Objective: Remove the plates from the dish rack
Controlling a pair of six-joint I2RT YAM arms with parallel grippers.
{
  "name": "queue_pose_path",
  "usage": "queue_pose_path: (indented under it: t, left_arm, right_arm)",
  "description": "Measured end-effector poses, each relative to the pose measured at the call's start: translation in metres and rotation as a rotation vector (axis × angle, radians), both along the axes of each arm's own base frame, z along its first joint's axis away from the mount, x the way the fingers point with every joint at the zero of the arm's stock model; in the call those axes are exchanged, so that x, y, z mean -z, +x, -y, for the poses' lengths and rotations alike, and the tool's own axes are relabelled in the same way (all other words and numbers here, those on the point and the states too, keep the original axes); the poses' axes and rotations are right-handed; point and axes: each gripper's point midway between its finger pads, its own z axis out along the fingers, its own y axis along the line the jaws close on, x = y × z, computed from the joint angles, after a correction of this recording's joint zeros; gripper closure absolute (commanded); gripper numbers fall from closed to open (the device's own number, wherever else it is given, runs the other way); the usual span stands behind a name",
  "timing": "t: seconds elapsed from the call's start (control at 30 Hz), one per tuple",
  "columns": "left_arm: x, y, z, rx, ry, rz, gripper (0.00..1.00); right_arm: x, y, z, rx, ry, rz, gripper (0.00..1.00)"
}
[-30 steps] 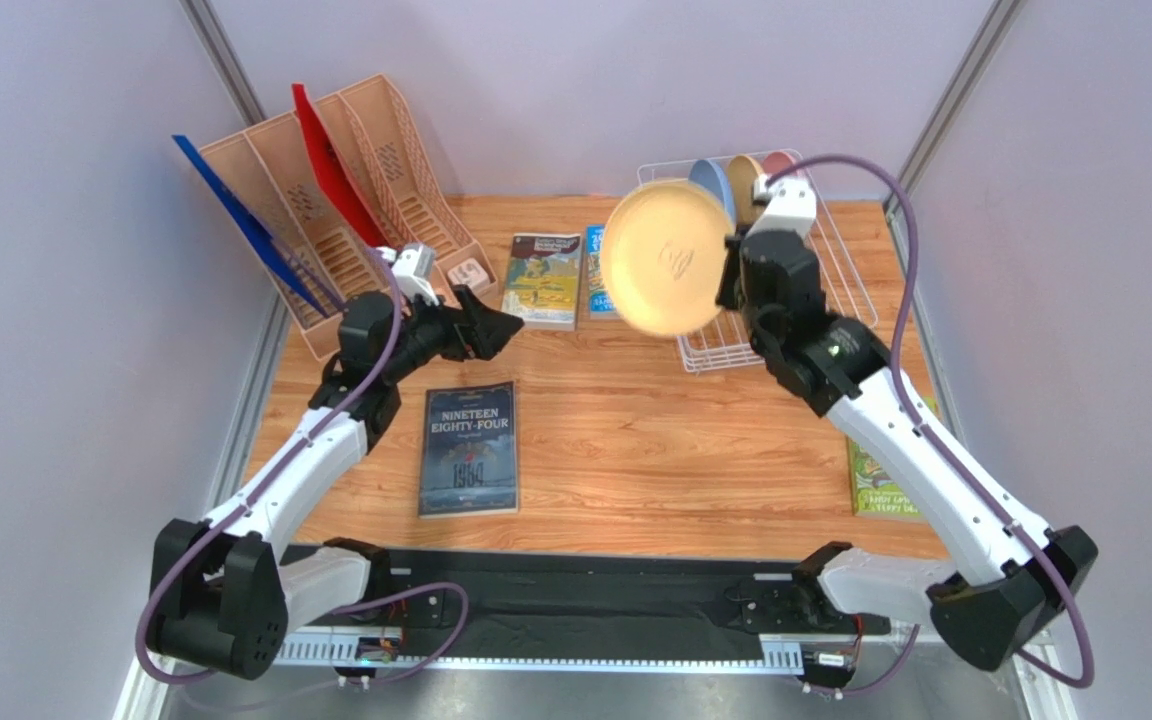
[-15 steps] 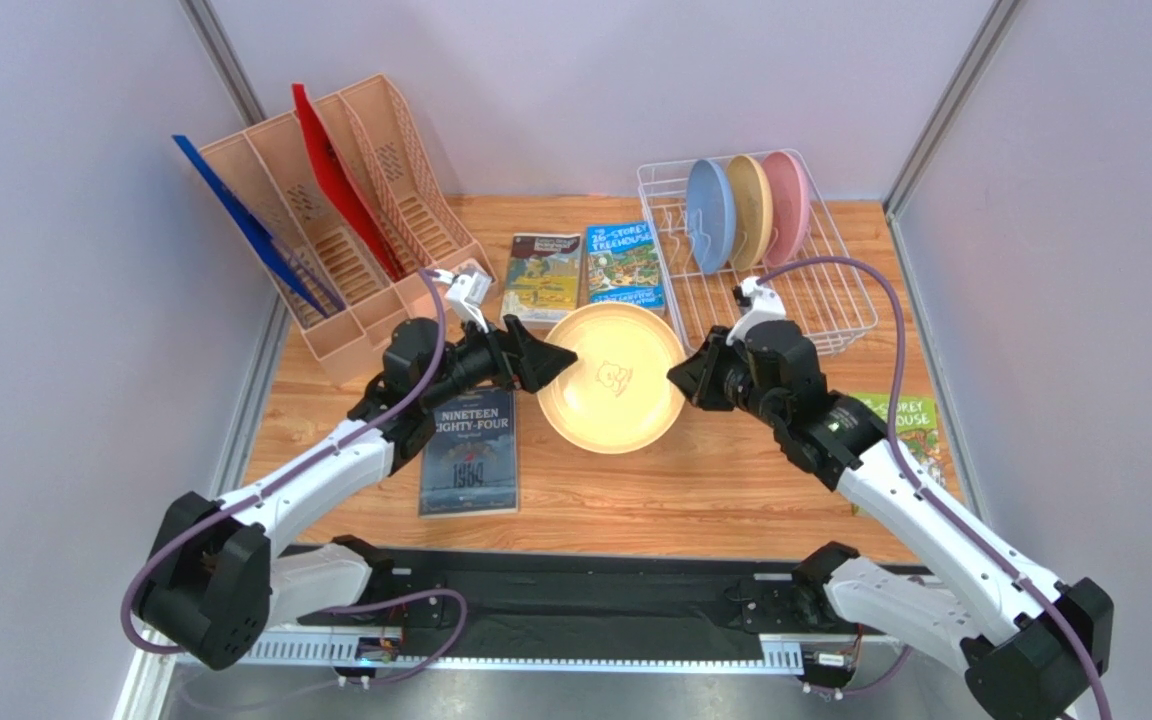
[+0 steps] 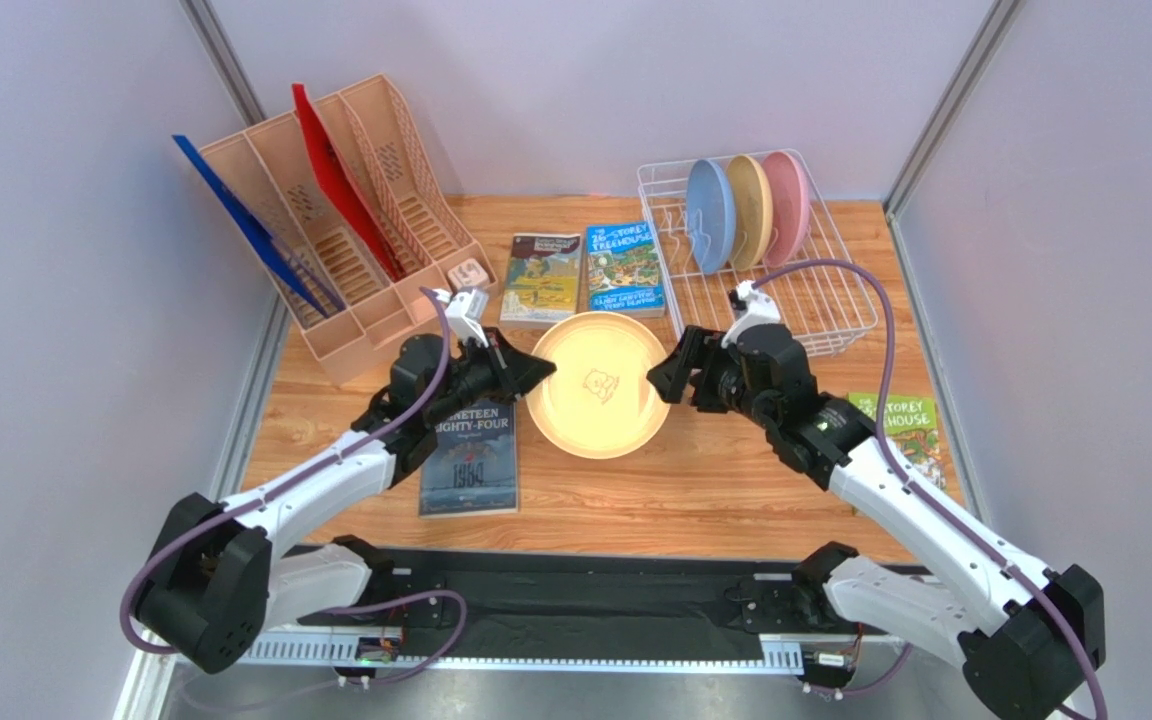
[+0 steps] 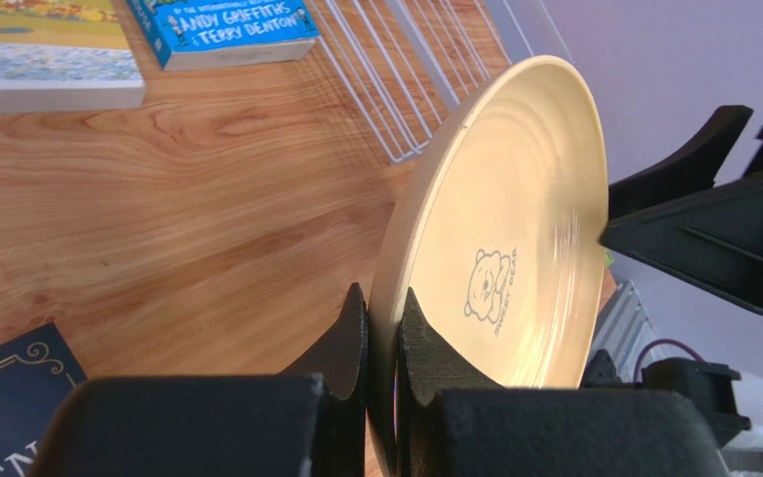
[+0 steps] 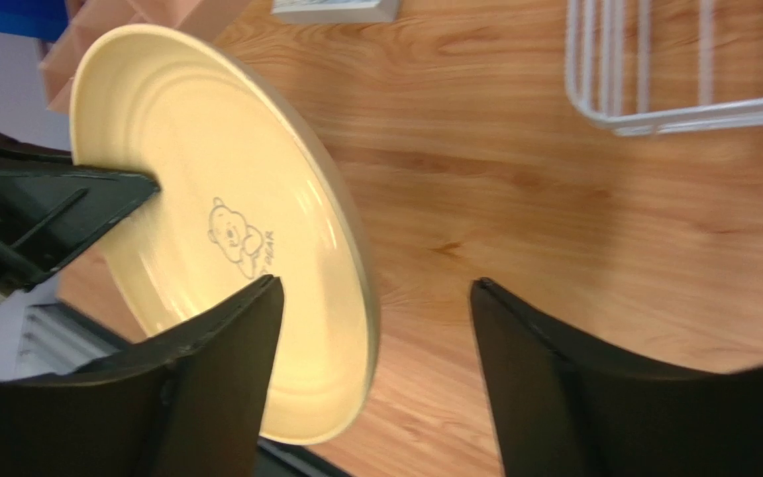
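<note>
Gripping the rim of the pale yellow plate (image 3: pixel 599 386), the left gripper (image 3: pixel 542 366) has its fingers (image 4: pixel 349 338) clamped together on either side of the edge. The plate hangs tilted between the two arms, above the wooden surface (image 3: pixel 717 480) and just in front of the books. The right gripper (image 3: pixel 671 375) faces the opposite edge with its fingers (image 5: pixel 226 368) spread wide; the rim sits in the gap between them, not pinched.

The plate looks stiff and glossy, probably light, with a thin raised rim and a small bear mark in the centre. A pinch across the rim is the only real hold, and a single pinch leaves the disc free to swing or slip. It is best carried low and set down flat — it would likely chip or clatter if dropped.

There are four plates in all. One is in hand, and three stand on edge in the dish rack (image 3: pixel 848 312) at the far right: the light blue plate (image 3: pixel 708 215), the tan plate (image 3: pixel 749 207) and the pink plate (image 3: pixel 787 203). So one plate is out and three are left to unload.

There are also four books: a dark book (image 3: pixel 468 450), two colourful books (image 3: pixel 542 278) near the rack, and a green book (image 3: pixel 898 428) partly hidden by the right arm. A peach file organiser (image 3: pixel 372 165) stands at the far left — with one blue folder (image 3: pixel 244 225) and one red folder (image 3: pixel 330 158).
</note>
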Motion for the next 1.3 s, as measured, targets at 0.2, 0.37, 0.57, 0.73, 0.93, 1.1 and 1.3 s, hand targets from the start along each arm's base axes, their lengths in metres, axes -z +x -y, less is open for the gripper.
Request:
queue_pose_path:
  t: [0.2, 0.37, 0.57, 0.73, 0.93, 1.1, 1.3]
  left_arm:
    - [0.042, 0.007, -0.001, -0.03, 0.096, -0.092, 1.0]
    - [0.096, 0.006, 0.005, -0.015, 0.185, -0.215, 1.0]
    - [0.134, 0.007, 0.008, -0.01, 0.242, -0.3, 1.0]
    - [0.141, 0.008, 0.01, -0.009, 0.242, -0.311, 0.29]
    - [0.141, 0.013, 0.005, -0.037, 0.281, -0.279, 0.14]
    - [0.126, 0.016, -0.006, -0.073, 0.314, -0.227, 0.1]
    - [0.086, 0.021, -0.014, -0.103, 0.318, -0.122, 0.1]
  right_arm:
    - [-0.014, 0.019, 0.042, 0.173, -0.18, 0.064, 0.07]
    - [-0.053, 0.034, 0.067, 0.273, -0.265, 0.176, 0.07]
    - [-0.073, 0.054, 0.079, 0.333, -0.336, 0.215, 0.07]
    - [-0.063, 0.084, 0.089, 0.381, -0.422, 0.176, 0.07]
    - [-0.038, 0.137, 0.116, 0.484, -0.529, 0.098, 0.07]
    - [-0.033, 0.201, 0.126, 0.527, -0.619, 0.088, 0.16]
    - [-0.046, 0.269, 0.115, 0.508, -0.681, 0.14, 0.35]
